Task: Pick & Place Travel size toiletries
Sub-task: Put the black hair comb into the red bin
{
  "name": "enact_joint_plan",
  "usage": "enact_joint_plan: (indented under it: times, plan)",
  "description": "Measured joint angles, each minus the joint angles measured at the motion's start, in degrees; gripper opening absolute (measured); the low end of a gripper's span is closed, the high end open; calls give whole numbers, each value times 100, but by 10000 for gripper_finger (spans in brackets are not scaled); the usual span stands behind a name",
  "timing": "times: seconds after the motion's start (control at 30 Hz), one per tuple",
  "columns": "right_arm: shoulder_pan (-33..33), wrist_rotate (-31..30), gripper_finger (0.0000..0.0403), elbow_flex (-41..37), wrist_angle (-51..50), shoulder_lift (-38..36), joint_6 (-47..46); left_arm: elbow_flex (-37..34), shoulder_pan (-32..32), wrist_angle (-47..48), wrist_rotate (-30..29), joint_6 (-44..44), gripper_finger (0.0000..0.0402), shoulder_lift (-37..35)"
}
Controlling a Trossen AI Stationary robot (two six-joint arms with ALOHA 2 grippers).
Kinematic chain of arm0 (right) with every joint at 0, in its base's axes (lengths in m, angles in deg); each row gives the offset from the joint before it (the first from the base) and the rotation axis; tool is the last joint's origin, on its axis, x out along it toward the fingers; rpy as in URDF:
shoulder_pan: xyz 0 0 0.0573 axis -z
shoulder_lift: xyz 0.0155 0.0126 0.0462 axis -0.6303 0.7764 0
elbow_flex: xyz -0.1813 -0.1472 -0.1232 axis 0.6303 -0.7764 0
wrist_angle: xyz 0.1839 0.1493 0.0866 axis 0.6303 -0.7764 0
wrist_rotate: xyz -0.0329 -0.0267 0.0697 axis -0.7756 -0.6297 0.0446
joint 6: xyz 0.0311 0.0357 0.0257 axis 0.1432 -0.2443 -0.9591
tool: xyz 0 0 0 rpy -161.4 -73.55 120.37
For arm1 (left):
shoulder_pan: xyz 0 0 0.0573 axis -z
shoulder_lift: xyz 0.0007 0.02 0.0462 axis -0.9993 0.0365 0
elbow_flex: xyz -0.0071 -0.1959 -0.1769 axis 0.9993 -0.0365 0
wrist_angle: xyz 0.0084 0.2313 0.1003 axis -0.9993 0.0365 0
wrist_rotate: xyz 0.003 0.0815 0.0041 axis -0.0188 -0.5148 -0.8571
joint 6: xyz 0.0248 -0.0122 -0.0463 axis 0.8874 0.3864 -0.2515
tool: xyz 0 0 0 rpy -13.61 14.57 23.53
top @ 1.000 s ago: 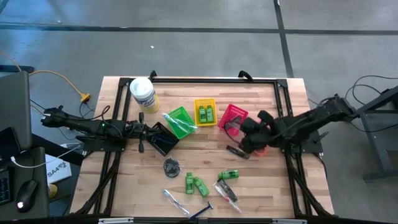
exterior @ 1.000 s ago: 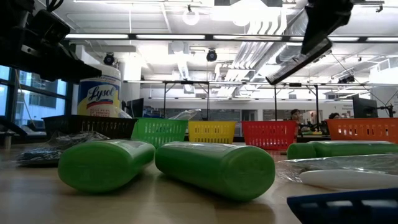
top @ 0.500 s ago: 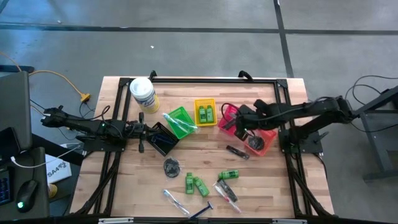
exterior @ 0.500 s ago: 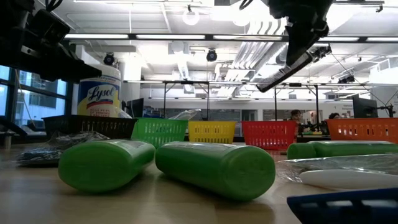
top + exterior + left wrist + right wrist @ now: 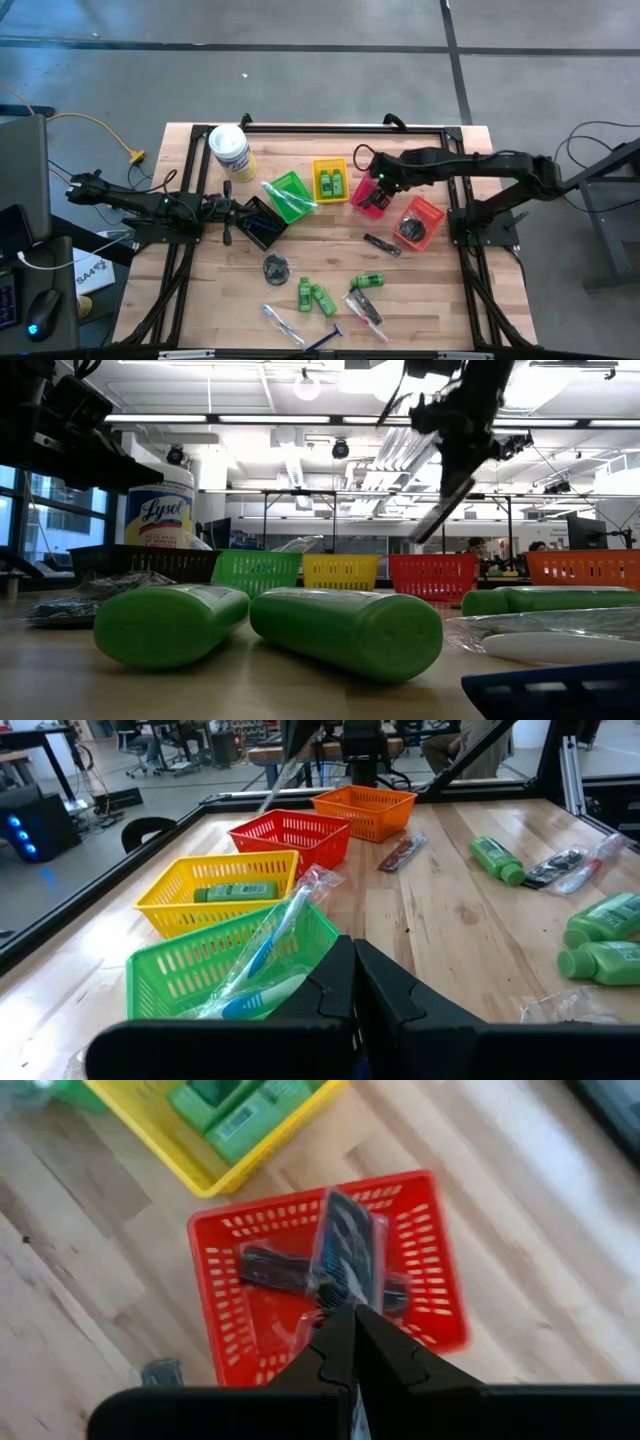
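Right tool [image 5: 338, 1312] pinched shut on wrapped black comb [image 5: 345, 1250], above red basket [image 5: 430, 1260]

Five baskets [image 5: 330, 180] (one orange), white tub [image 5: 229, 148]

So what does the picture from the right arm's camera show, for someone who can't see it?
The right pincer, shut on a wrapped black comb, hangs over a red basket that already has another dark comb inside. A yellow basket with green bottles sits next to it on the wooden table.
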Motion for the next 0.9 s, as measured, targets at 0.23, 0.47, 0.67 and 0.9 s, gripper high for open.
enact_joint_plan:
  times: [0.23,0.47,0.67,0.9]
  plan:
    - [589,489,2,-425,542,196,113,0,0,0,0,15,0,-2]
    - [618,484,2,-495,636,431,106,0,0,0,4,-49,0,0]
    - [663,365,2,-480,712,546,56,0,0,-1,4,-49,0,-1]
    - [608,350,2,-488,920,1029,78,0,0,0,5,-51,0,0]
